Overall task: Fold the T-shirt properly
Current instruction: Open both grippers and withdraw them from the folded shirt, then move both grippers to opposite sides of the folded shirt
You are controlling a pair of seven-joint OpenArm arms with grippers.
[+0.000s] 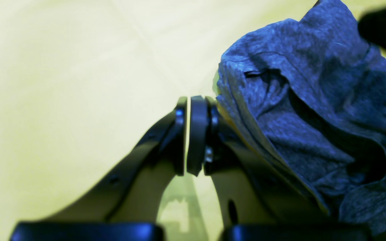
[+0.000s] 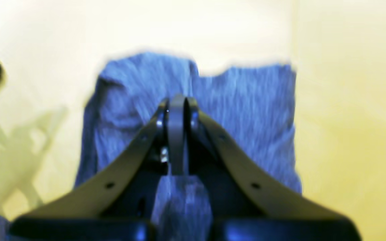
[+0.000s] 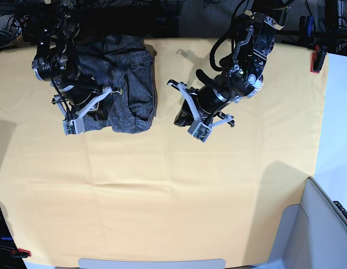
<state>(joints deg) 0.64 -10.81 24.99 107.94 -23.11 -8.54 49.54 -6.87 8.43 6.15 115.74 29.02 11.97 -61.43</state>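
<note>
T-shirt (image 3: 125,84) is showing as soft matt heathered knit, creased. Tablecloth (image 3: 162,190) is looking like smooth matt cloth with faint fold lines. Left gripper (image 1: 189,134) fingers are showing glossy black plastic.

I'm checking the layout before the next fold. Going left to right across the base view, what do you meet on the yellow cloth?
right gripper over the left part of the T-shirt → the shirt's right edge → bare tablecloth → left gripper → red clamp at the table's right edge.
</note>
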